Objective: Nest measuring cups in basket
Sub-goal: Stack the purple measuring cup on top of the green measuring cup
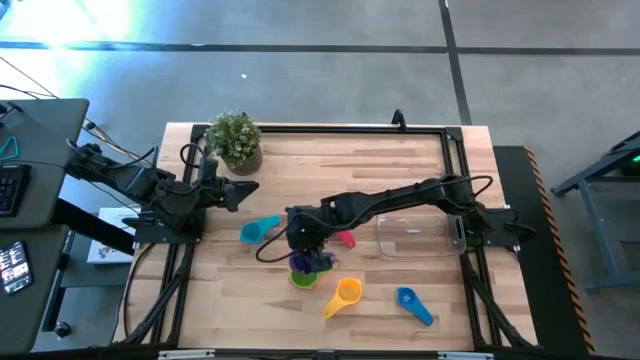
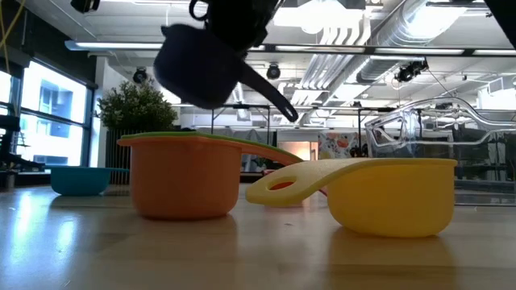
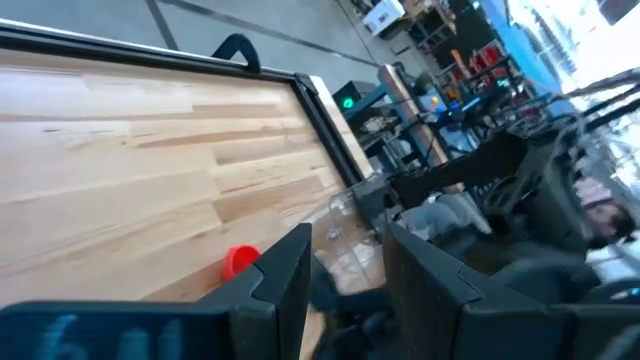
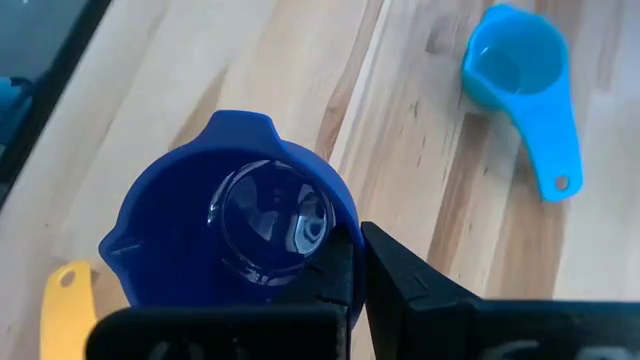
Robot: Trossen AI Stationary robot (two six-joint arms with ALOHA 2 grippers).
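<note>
Nearest to us in the low view lies the yellow cup (image 2: 395,201), resting on the wooden table (image 1: 400,170) with its flat handle reaching toward a second cup, the orange cup (image 2: 181,181), which stands upright just beside it. Above that orange cup the purple cup (image 2: 201,64) hangs clear of the table, tilted, with its handle slanting down. The right gripper (image 4: 358,270) has its fingers pressed together on the purple cup's rim by the handle, and the wrist view shows us straight into the cup's bowl. From overhead we see this arm stretched across the middle of the table, with the purple cup over the orange one. The teal cup (image 1: 258,230) lies on the left arm's side of them, the magenta cup (image 1: 346,239) just beyond the gripper, and the blue cup (image 1: 412,303) near the front edge, apart from the yellow one. The basket (image 1: 418,236) sits on the right half of the table, close to the right arm's base; we see no cup in it. The left gripper (image 3: 345,240) waits at the left side of the table beside the potted plant (image 1: 236,140), its fingers apart and holding nothing.
</note>
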